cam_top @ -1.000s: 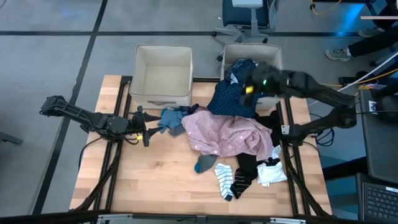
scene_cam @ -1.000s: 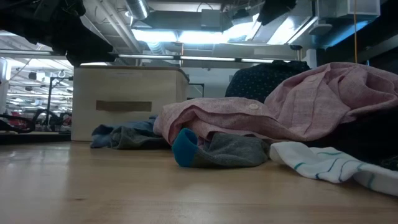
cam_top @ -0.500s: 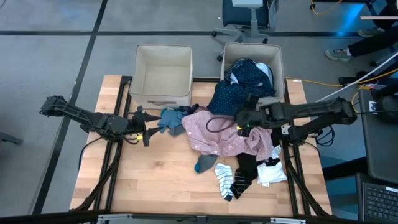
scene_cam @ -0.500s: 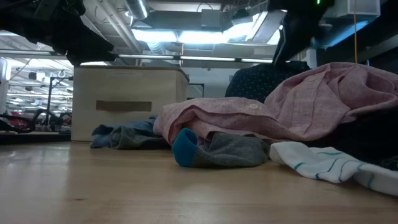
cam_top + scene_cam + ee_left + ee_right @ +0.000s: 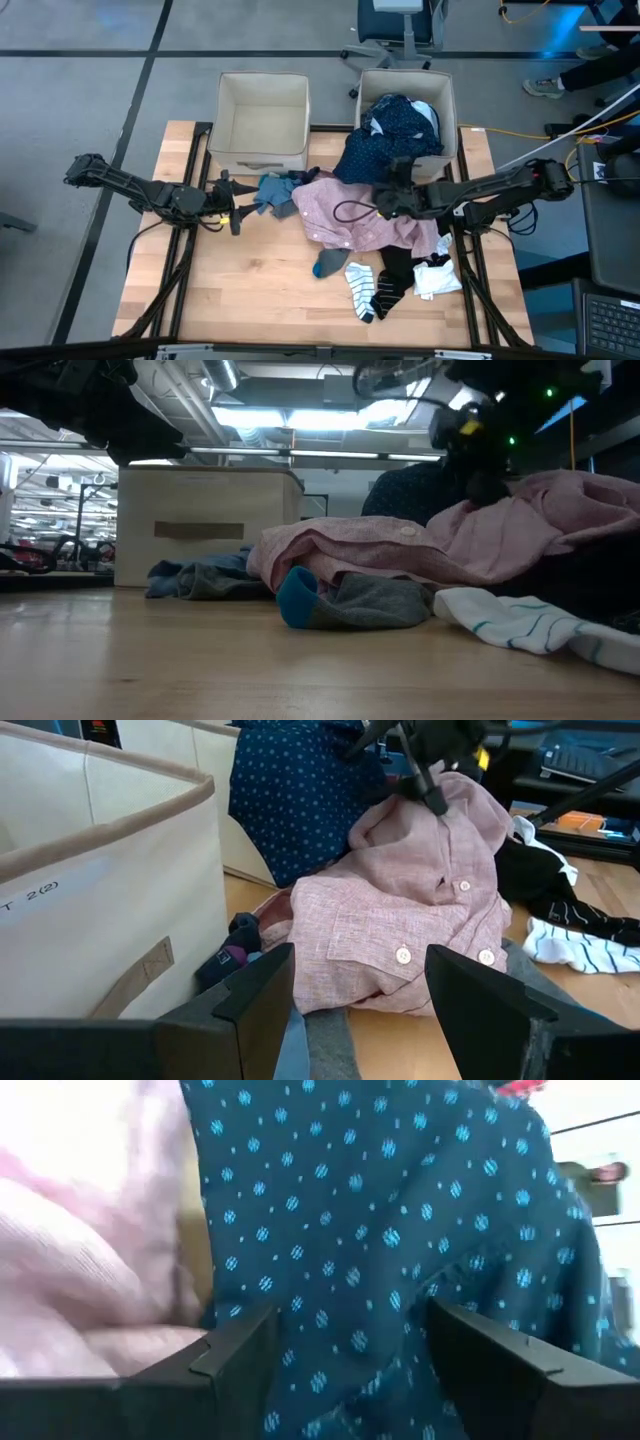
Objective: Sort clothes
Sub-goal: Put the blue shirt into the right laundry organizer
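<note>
Right gripper [image 5: 388, 200] partly open on the clothes pile.
Its fingers sit apart, pressing where the pink shirt [image 5: 360, 215] meets the navy dotted top [image 5: 375, 155], which spills from the right bin [image 5: 448, 100]. Left gripper [image 5: 232, 208] waits open near the table's left side. The black pieces [image 5: 400, 262] lie partly hidden.

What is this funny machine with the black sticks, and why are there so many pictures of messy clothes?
It is a robot with two arms, filmed by four cameras: one above, one at table height, one on each wrist. On the wooden table lie clothes: a pink shirt, a navy dotted top spilling from the right bin, socks. The left bin looks empty. The right gripper sits open at the pink shirt where it meets the dotted top, holding nothing. The left gripper waits open near the left bin, beside a small blue-grey garment.
</note>
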